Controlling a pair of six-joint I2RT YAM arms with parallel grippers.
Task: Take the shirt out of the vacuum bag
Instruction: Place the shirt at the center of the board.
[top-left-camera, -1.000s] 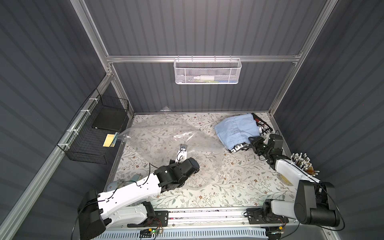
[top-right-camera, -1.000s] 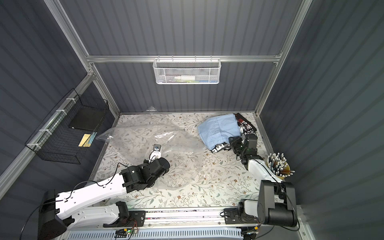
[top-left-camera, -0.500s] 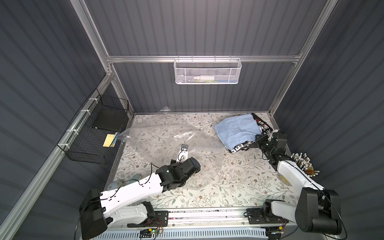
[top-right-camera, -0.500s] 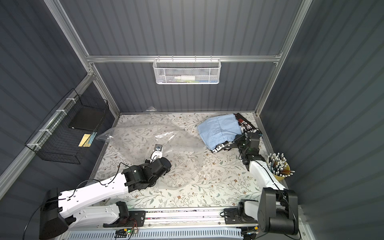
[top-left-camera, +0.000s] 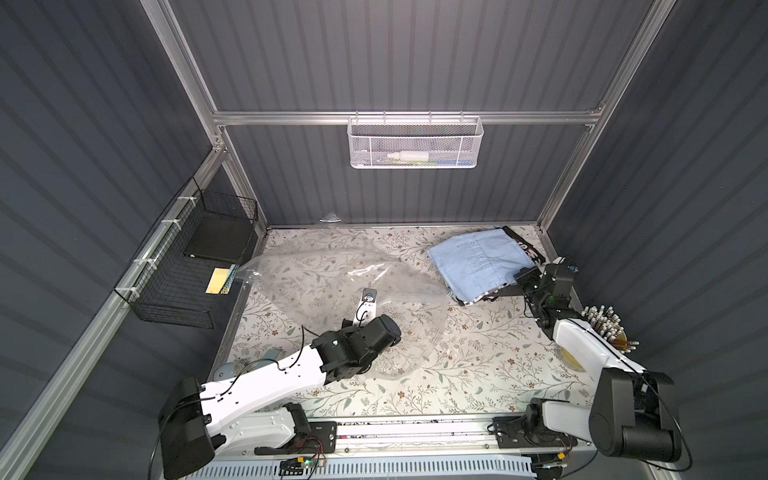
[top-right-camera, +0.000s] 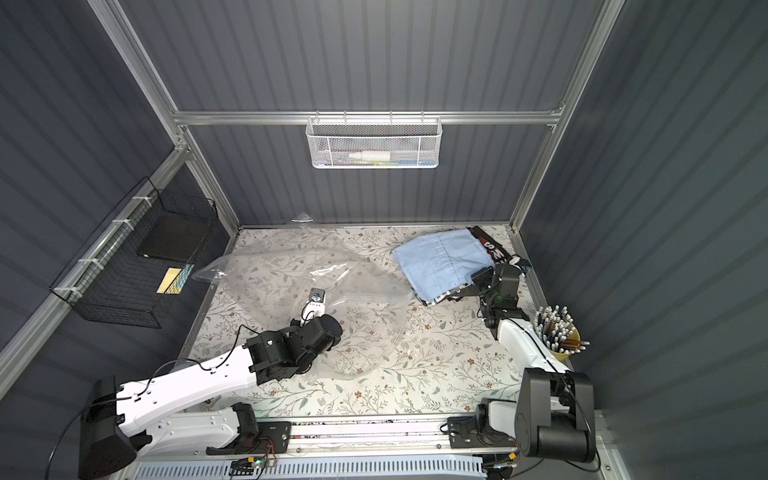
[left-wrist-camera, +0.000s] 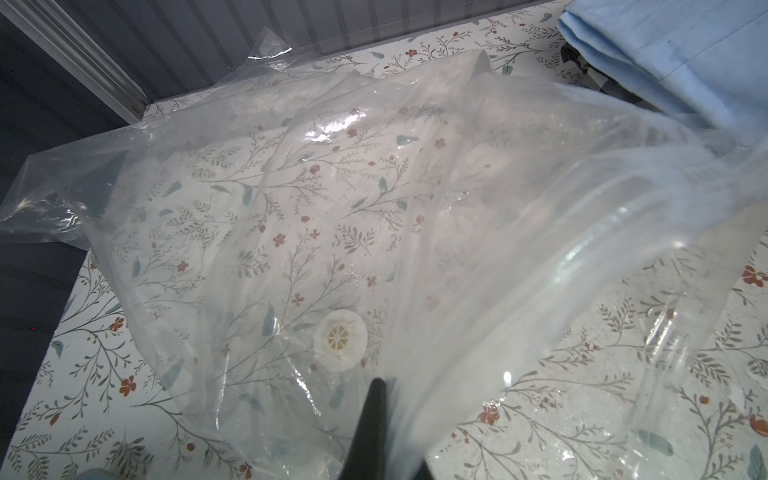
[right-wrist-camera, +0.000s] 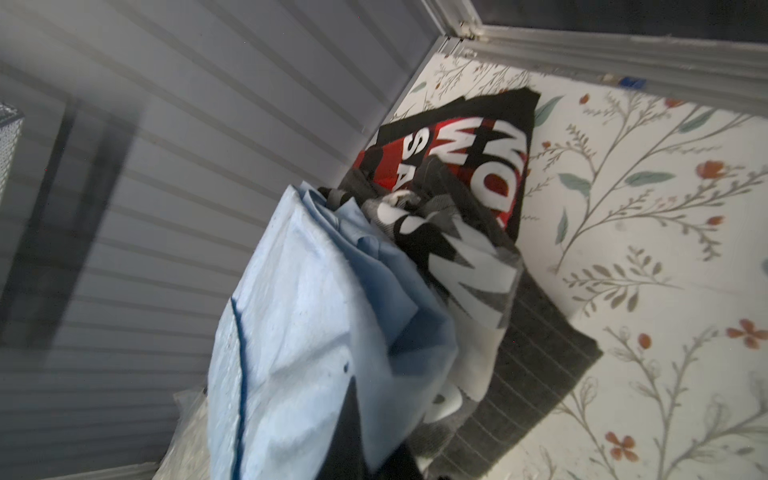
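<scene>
Right gripper (top-left-camera: 505, 289) tight on blue shirt (top-left-camera: 478, 259), outside the vacuum bag (top-left-camera: 332, 274)

Right tool (top-left-camera: 490, 294), a second ago agape, now pinched tight on the edge of the blue shirt (top-left-camera: 478, 259)

The shirt (top-left-camera: 478, 259) lies right of the vacuum bag (top-left-camera: 332, 282), seemingly atop other clothes (top-left-camera: 527, 249).

The desk (top-left-camera: 478, 365) was white with a grey-green leaf and red flower print. The shirt (top-left-camera: 478, 259) was light blue. The vacuum bag (top-left-camera: 316, 270) was clear, its valve (left-wrist-camera: 340, 340) white.
</scene>
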